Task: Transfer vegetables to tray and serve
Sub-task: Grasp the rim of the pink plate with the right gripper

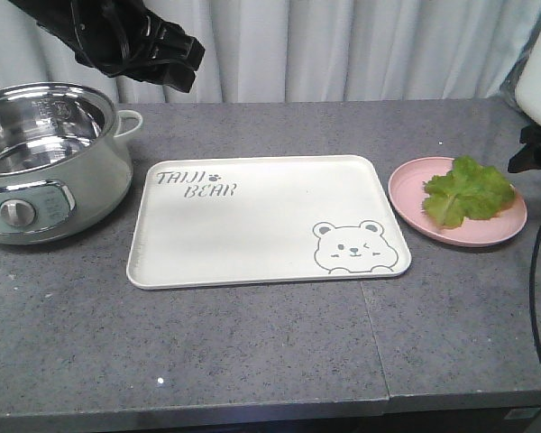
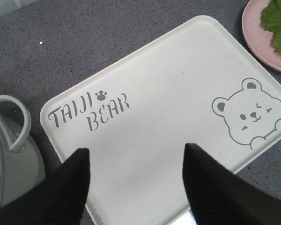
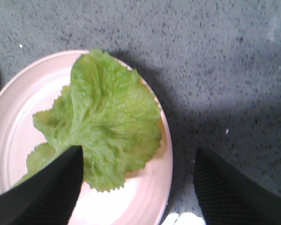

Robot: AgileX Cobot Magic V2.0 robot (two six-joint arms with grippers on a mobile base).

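Observation:
The vegetables (image 1: 467, 191), a crinkly green lettuce leaf, lie on a round pink plate (image 1: 406, 197) at the right. The cream tray (image 1: 243, 225) with "TAIJI BEAR" lettering sits bare in the middle of the counter. In the right wrist view the vegetables (image 3: 105, 117) cover part of the pink plate (image 3: 9, 117), and my right gripper (image 3: 136, 157) hangs open above the plate's right rim, holding nothing. My left gripper (image 2: 136, 152) is open above the tray (image 2: 159, 93), with nothing between its fingers. In the front view the dark left arm (image 1: 131, 41) shows at top left and the right gripper at the right edge.
A pale-green electric pot (image 1: 45, 162) with a shiny steel bowl stands left of the tray; its handle (image 2: 11, 117) shows in the left wrist view. The grey stone counter (image 1: 252, 352) ends at a front edge near the bottom. White curtains hang behind.

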